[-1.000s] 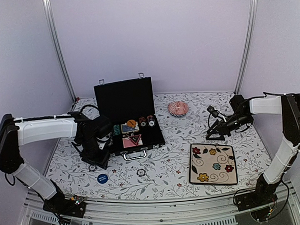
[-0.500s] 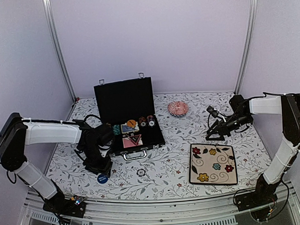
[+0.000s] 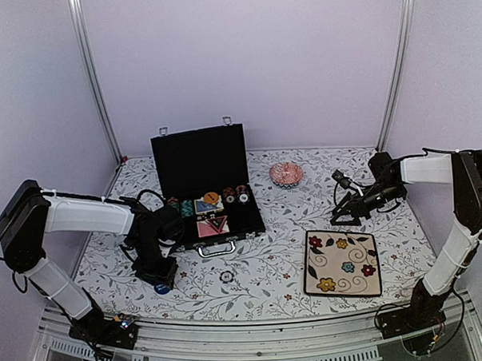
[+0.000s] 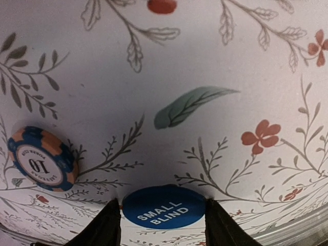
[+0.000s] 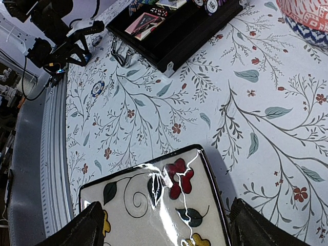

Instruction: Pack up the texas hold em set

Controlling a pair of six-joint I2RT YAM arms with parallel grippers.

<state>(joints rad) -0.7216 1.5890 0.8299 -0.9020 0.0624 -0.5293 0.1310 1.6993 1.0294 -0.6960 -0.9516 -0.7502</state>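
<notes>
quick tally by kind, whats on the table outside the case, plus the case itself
black case: 1
loose poker chips: 2 (chip beside the button, chip in front of the case)
blue small blind button: 1
flowered plate: 1
pink bowl: 1
total: 6

At six o'clock below me, the round button point(image 4: 164, 206) is showing blue with white lettering. At nine o'clock a chip point(image 4: 41, 159) is showing blue and orange edges around a white centre. The tablecloth point(image 4: 169, 66) is carrying grey-green leaves and red flowers on white.
</notes>
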